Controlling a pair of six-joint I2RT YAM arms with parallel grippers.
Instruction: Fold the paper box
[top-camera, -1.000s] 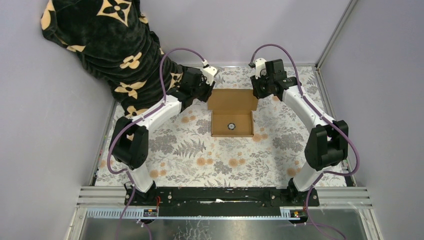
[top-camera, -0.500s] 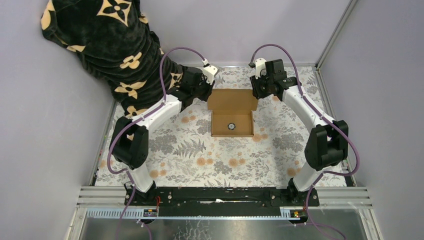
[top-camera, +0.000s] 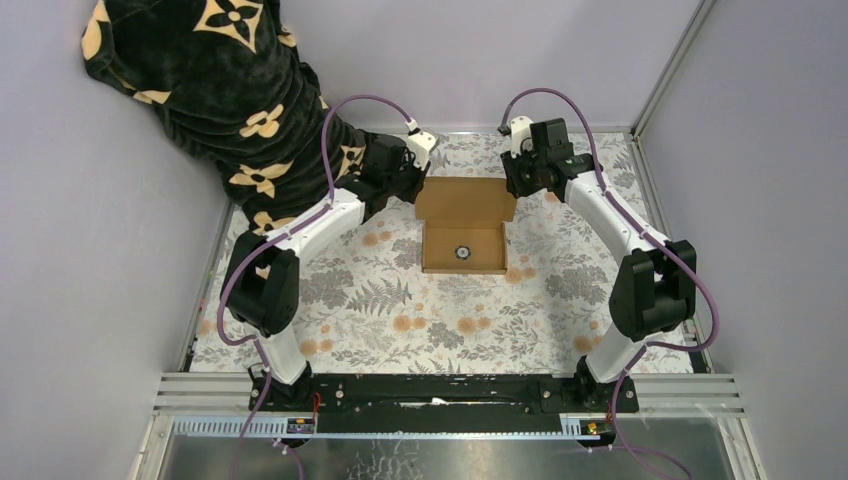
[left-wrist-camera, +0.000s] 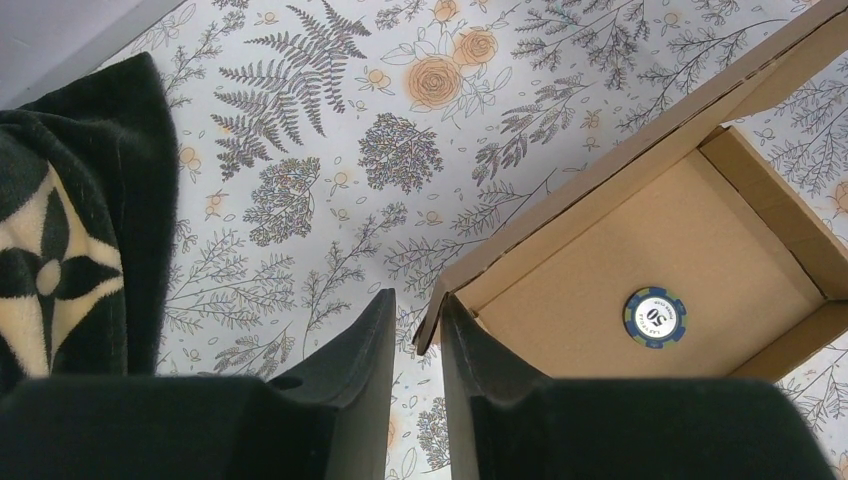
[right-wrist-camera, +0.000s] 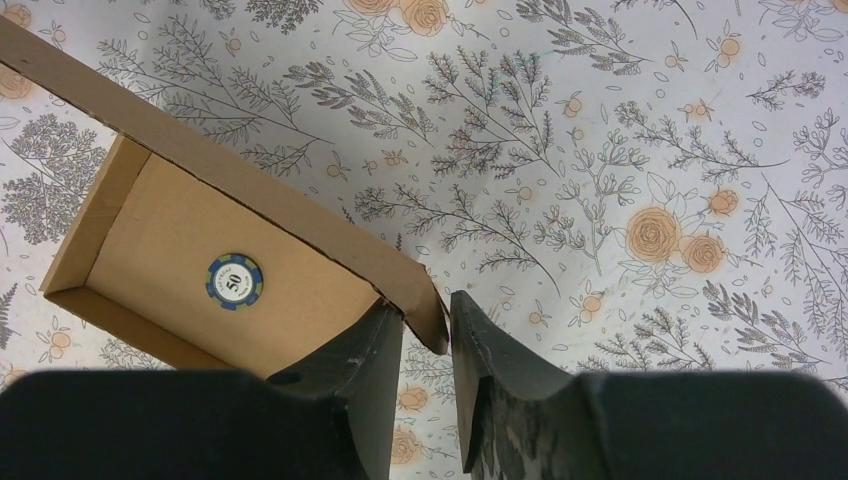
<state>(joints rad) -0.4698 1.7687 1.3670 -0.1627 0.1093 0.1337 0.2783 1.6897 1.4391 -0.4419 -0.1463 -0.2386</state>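
The paper box (top-camera: 465, 205) is brown cardboard at the far middle of the table, with an open tray toward me and its lid flap raised at the back. A blue poker chip (top-camera: 462, 252) lies in the tray. My left gripper (top-camera: 418, 186) is at the lid's left corner. In the left wrist view the gripper (left-wrist-camera: 417, 312) is closed narrowly on the corner tab of the box (left-wrist-camera: 640, 250). My right gripper (top-camera: 512, 188) is at the lid's right corner. In the right wrist view the gripper (right-wrist-camera: 427, 315) pinches the corner tab of the box (right-wrist-camera: 200, 240).
A black plush blanket with tan flower marks (top-camera: 200, 80) lies at the far left, close to my left arm; it also shows in the left wrist view (left-wrist-camera: 60, 250). Grey walls and a metal frame (top-camera: 660, 70) enclose the floral tablecloth (top-camera: 400, 300).
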